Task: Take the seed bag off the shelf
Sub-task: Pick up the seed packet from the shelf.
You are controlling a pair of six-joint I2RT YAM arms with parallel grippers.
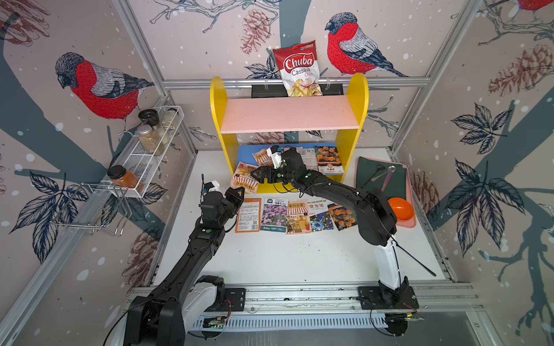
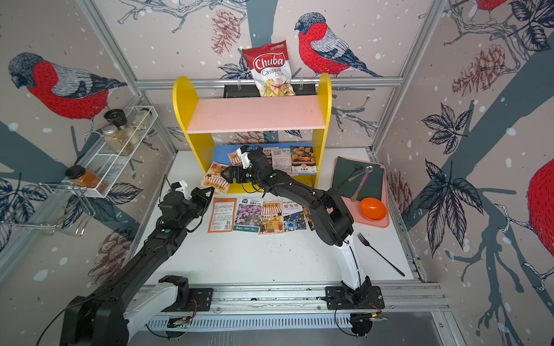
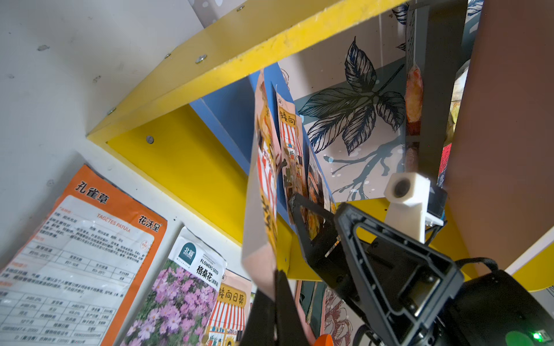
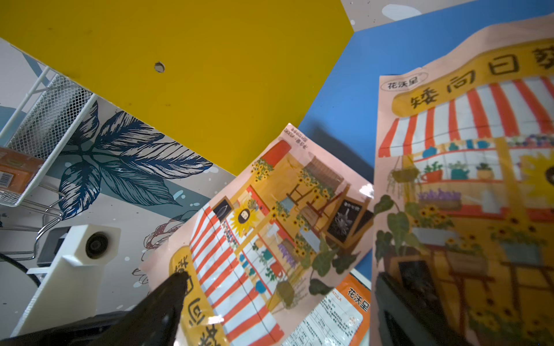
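Pinching seed bag (image 3: 259, 239), left gripper (image 3: 277, 281), grip plainest in left wrist view

"Chuba Cassava" – chip bag (image 1: 295, 69)

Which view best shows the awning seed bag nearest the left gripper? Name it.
Right wrist: the seed bag appears face-on, print sharp. Left wrist shows it edge-on. In both top views it is small, partly hidden by the right gripper.
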